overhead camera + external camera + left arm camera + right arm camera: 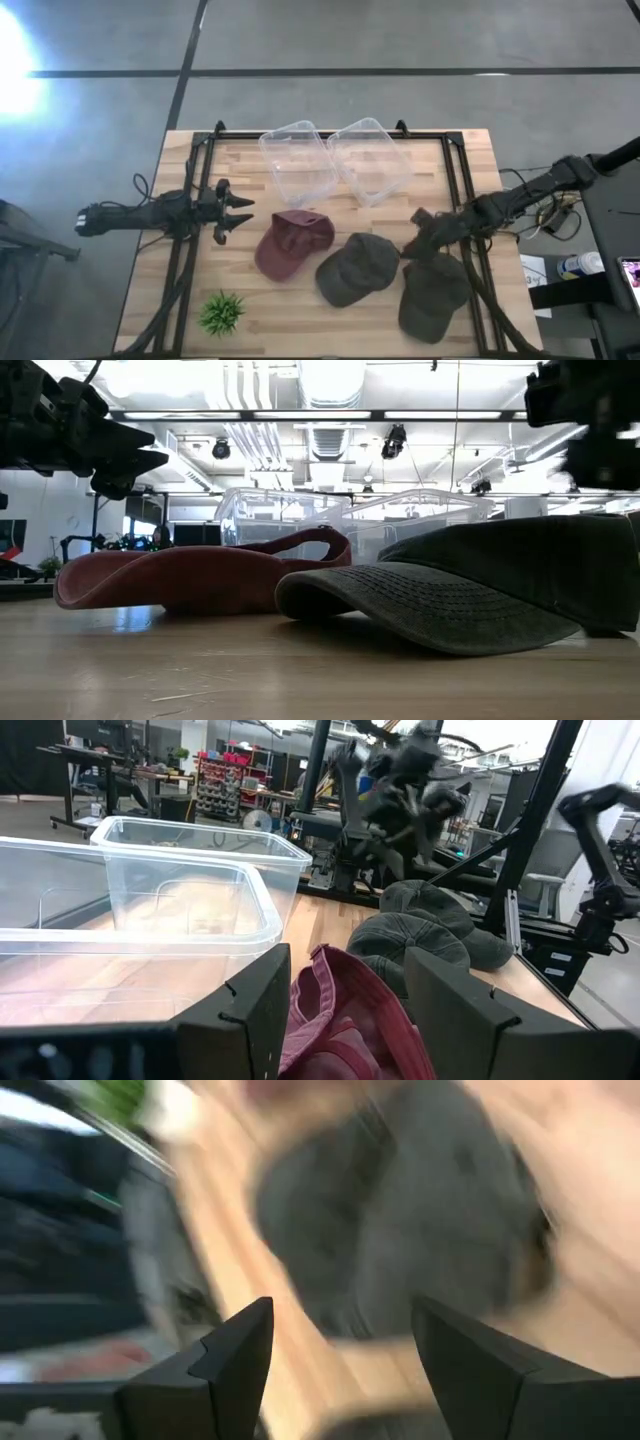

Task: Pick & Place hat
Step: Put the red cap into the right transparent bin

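Three hats lie on the wooden table: a maroon one [292, 243] [190, 575] [345, 1025] crown down, an olive one [357, 268] [450, 595] in the middle, and a second olive one [435, 293] near the right rail. My left gripper [238, 214] [345, 995] [125, 460] hovers open left of the maroon hat, pointing level at it. My right gripper [418, 238] [340, 1335] [590, 430] is open and raised over the gap between the two olive hats, slanting down. Its wrist view shows a blurred olive hat [400, 1210] beyond its fingers.
Two clear plastic bins [298, 162] [368, 158] stand side by side near the table's far edge. A small green plant [221, 312] sits at the near left. A black frame rail [470, 190] runs around the work area, and bare wood lies between the left gripper and the plant.
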`<state>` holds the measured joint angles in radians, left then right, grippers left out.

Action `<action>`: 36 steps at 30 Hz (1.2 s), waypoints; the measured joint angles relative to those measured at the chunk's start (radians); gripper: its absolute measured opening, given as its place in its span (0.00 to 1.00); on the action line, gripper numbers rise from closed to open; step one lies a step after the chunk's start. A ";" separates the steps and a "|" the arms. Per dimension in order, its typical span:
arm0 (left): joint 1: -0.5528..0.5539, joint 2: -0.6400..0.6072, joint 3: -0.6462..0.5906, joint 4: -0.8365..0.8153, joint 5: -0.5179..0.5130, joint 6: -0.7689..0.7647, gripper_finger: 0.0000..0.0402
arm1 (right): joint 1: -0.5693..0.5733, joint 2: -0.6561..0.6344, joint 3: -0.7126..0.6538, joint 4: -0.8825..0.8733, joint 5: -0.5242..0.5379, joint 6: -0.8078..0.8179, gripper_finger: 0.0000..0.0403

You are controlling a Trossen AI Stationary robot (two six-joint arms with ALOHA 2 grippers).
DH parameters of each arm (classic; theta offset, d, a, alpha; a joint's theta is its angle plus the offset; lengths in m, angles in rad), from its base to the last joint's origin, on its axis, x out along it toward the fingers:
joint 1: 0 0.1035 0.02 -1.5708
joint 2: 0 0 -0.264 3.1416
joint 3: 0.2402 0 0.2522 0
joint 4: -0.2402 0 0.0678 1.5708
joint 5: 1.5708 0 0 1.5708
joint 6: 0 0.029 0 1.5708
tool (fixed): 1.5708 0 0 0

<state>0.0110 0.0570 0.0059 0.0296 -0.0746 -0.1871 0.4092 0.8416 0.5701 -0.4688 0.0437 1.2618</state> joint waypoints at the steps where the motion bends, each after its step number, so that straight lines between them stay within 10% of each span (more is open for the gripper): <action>1: 0.000 0.000 0.000 0.000 0.000 0.000 0.47 | 0.032 0.057 0.048 -0.056 0.000 0.017 0.58; 17: 0.000 0.000 0.000 0.000 -0.001 0.012 0.47 | 0.174 0.752 0.656 -0.351 -0.003 -0.088 0.58; 24: 0.001 0.000 0.000 0.015 -0.141 0.588 0.47 | 0.128 0.845 0.735 -0.393 0.000 -0.080 0.58; 28: 0.002 -0.001 0.000 0.031 -0.282 0.656 0.47 | 0.105 0.849 0.715 -0.387 0.001 -0.060 0.58; 30: 0.001 0.006 0.000 0.056 -0.253 0.531 0.47 | 0.088 0.849 0.694 -0.369 0.000 -0.057 0.58; 36: -0.004 0.002 0.000 0.262 0.045 -0.672 0.47 | 0.013 0.835 0.576 -0.149 -0.097 -0.056 0.58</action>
<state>0.0067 0.0593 0.0059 0.2916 -0.0296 -0.8587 0.4222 1.6768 1.1459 -0.6179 -0.0534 1.2057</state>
